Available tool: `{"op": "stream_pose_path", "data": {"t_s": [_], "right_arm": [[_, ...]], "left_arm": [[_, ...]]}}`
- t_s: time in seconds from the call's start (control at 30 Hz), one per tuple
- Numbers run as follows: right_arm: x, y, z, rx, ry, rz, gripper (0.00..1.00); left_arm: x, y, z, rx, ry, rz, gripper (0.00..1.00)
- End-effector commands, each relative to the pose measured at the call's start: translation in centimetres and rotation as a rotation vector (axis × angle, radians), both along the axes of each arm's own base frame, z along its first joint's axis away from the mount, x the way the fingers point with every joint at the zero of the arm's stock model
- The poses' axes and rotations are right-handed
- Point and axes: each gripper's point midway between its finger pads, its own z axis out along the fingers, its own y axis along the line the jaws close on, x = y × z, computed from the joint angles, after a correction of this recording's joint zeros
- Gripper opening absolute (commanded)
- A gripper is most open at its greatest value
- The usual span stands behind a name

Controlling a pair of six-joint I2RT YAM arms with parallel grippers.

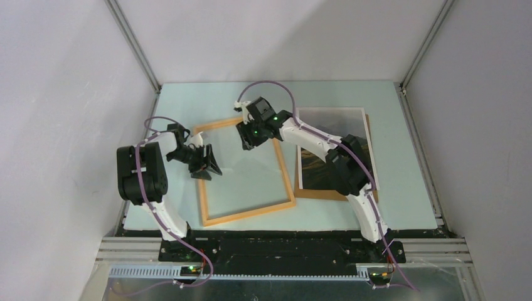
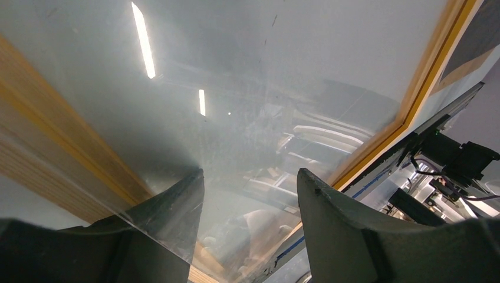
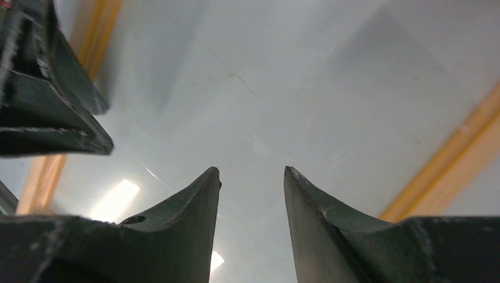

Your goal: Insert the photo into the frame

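The frame (image 1: 248,213) lies flat mid-surface (image 1: 401,188), its long axis running roughly 12 to 6 o'clock, the top leaning slightly toward 11. At its 3 o'clock the photo (image 1: 332,122) lies picture-up on a brown backing board (image 1: 310,193), also lengthwise 12 to 6. The left arm, elbow raised, reaches in from 9 o'clock. The left fingers (image 2: 336,230) stand wide at the frame's left rail. The right arm crosses the photo, and the right fingers (image 3: 177,224) are moderately parted over the pane.

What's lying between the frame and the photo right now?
In the top view, a narrow strip of bare table separates the frame from the photo, and the right arm reaches across above it.
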Motion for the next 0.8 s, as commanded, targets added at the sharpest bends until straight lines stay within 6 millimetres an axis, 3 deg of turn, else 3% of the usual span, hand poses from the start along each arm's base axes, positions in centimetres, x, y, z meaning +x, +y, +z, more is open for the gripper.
{"op": "stream_pose_path", "data": {"t_s": [0.0, 0.1, 0.27, 0.47, 0.77], "right_arm": [[-0.6, 3.5, 0.5, 0.015, -0.03, 0.072, 0.48], [-0.9, 5.3, -0.3, 0.016, -0.017, 0.094, 0.47], [-1.5, 6.4, -2.2, -0.007, -0.01, 0.116, 0.46], [-2.5, 6.4, -4.2, -0.039, 0.016, 0.13, 0.46], [-3.0, 6.2, -5.6, -0.072, 0.022, 0.127, 0.45]], "left_arm": [[0.3, -0.8, 0.0, -0.037, -0.018, -0.014, 0.65], [0.3, -0.8, 0.0, -0.038, -0.017, -0.014, 0.65], [0.4, -0.8, 0.0, -0.039, -0.016, -0.013, 0.65], [0.5, -0.8, -0.1, -0.041, -0.016, -0.012, 0.65], [0.5, -0.8, 0.1, -0.036, -0.019, -0.009, 0.65]]}}
